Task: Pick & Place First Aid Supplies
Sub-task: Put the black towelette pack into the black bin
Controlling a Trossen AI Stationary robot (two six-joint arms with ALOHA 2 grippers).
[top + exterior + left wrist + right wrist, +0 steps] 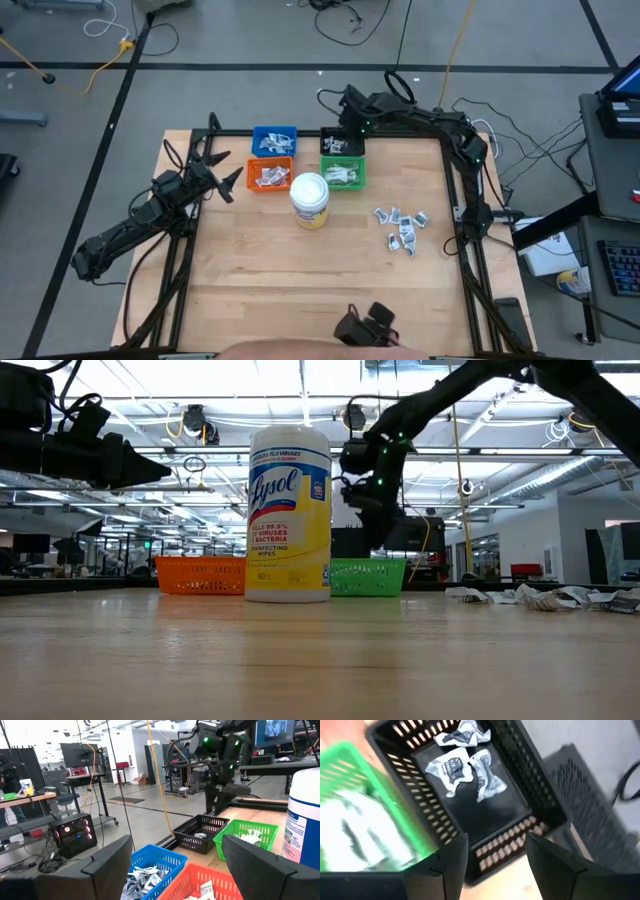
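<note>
Right now the right gripper [492, 857] hangs over the black bin [341, 145] at the far edge of the table, its fingers parted with nothing between them. Three crumpled packets [465, 765] lie on the bin's floor below it, so this looks like the drop step of one sorting round, just being finished. The left gripper [175, 865] waits by the blue bin [274, 139] and orange bin [270, 175], fingers spread wide and empty.

More packets sit in the blue, orange and green bin [342, 174]. A loose pile of first aid supplies [402, 227] lies on the bare wood toward the right side, well apart from the bins, past the wipes jar [310, 199].

Next, I'd judge, the right arm must lift clear of the bin wall, swing to that pile and pinch a single packet; they overlap, so picking only one may be fiddly.

From table height the jar hides only the inner ends of the orange and green bins. I can't read the packet markings or count the pile. A dark object at the table's near edge is cut off.
</note>
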